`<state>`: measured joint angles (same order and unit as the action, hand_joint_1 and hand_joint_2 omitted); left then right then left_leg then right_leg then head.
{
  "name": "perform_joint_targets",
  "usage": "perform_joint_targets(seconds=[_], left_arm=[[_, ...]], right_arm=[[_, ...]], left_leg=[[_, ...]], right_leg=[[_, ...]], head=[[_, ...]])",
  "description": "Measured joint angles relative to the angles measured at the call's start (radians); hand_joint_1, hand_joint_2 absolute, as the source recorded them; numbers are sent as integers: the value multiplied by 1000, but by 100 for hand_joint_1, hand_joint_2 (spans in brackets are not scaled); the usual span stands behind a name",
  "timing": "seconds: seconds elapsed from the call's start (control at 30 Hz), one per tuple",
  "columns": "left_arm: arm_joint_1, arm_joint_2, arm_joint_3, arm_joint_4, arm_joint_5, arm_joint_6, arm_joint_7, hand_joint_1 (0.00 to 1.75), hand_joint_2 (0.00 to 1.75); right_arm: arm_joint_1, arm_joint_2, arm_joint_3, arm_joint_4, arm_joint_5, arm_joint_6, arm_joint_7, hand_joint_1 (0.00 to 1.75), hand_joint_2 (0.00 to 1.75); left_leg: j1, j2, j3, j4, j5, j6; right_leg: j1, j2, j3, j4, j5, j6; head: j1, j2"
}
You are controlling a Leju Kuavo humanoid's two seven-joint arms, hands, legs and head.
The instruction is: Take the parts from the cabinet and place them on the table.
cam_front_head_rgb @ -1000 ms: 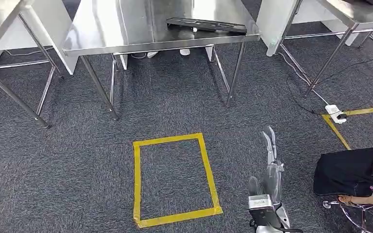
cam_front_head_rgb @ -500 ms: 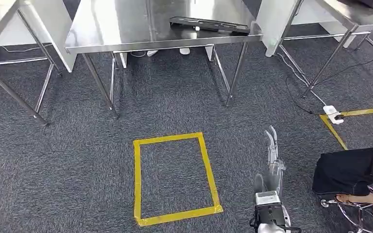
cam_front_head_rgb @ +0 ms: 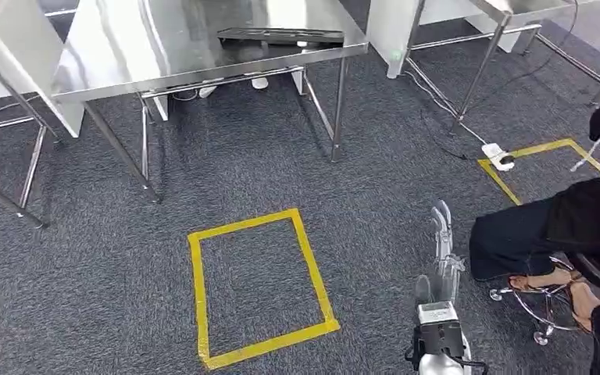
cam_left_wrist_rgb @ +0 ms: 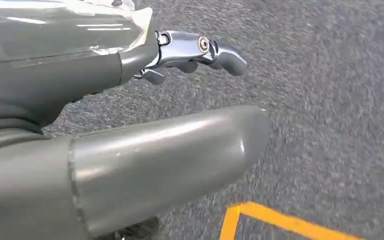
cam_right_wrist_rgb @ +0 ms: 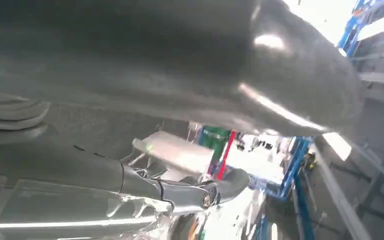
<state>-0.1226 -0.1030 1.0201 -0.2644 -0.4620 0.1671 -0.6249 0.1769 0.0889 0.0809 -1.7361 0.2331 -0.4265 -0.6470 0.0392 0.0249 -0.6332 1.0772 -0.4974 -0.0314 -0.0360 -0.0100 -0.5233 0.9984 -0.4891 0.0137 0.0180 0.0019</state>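
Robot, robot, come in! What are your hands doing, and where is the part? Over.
Right hand open, holding nothing, hanging over carpet. Left hand open, empty. Black part lying on steel table ahead. Seated person close on the right.

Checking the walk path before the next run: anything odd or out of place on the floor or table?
A white power strip lies on the carpet by the second tape corner, its cable trailing past the table legs. A seated person's legs sit close to the right hand. The black tray lies flat on the table.

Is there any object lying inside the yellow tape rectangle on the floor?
No, the yellow tape rectangle encloses bare grey carpet.
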Motion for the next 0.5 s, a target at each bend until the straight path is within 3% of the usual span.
perform_joint_targets(seconds=[0.07,0.1,0.13,0.17,0.2,0.23,0.27,0.3,0.33,0.4,0.43,0.47,0.5], left_arm=[[1,2,2,0,0,0,0,0,0],[2,2,2,0,0,1,0,0,0],[3,2,2,0,0,1,0,0,0],[3,1,3,0,0,1,0,0,0],[2,1,2,0,0,0,0,0,0],[2,1,3,0,0,1,0,0,0],[2,4,3,0,0,1,0,0,0],[3,7,4,1,0,0,0,0,0],[4,8,4,0,0,1,-1,0,0],[1,9,4,0,2,1,-1,0,0],[0,7,4,0,1,1,-1,0,0],[-2,5,4,0,0,1,-1,0,0],[1,4,4,0,0,0,-1,0,0]], right_arm=[[1,3,0,2,-3,1,-2,0,0],[2,4,0,4,-6,2,-2,0,0],[3,3,0,6,-6,2,-3,0,0],[3,4,-1,7,-6,2,-3,0,0],[2,4,-1,8,-6,2,-3,0,0],[1,4,-1,8,-6,2,-3,0,0],[0,6,-1,8,-6,3,-3,0,0],[-4,8,-1,8,-6,5,-3,0,0],[-7,8,-1,9,-6,5,-3,0,0],[-6,11,-1,10,-6,7,-3,0,0],[-6,11,-1,9,-6,7,-3,0,0],[-6,11,-2,8,-6,7,-3,0,0],[-9,11,-2,8,-6,7,-3,0,0]], left_leg=[[-4,-21,-66,167,-86,5],[-4,-23,-89,226,-103,9],[-5,-23,-92,239,-96,13],[-7,-24,-70,202,-68,22],[-10,-30,-28,127,-27,32],[-14,-52,22,33,16,44],[-16,-108,59,-42,37,61],[-12,-131,69,-57,29,69],[-19,-118,69,-59,28,67],[-27,-96,70,-66,30,69],[-23,-78,78,-87,39,70],[-19,-60,85,-104,49,66],[-19,-48,87,-110,50,70]], right_leg=[[9,21,-10,1,6,-9],[14,33,-13,2,7,-10],[18,45,-14,3,8,-12],[21,59,-13,3,9,-12],[24,73,-11,3,9,-12],[27,86,-9,3,9,-12],[23,97,-8,2,9,-11],[36,106,-15,6,11,-7],[22,119,-20,5,13,-3],[14,144,-27,-3,23,12],[27,155,-40,-10,27,22],[24,106,-41,13,15,19],[27,59,-69,59,-15,14]], head=[[-2,0],[-2,0],[-2,0],[-2,0],[-2,0],[-2,0],[-2,0],[0,0],[-2,0],[-3,0],[-2,0],[-2,0],[3,0]])
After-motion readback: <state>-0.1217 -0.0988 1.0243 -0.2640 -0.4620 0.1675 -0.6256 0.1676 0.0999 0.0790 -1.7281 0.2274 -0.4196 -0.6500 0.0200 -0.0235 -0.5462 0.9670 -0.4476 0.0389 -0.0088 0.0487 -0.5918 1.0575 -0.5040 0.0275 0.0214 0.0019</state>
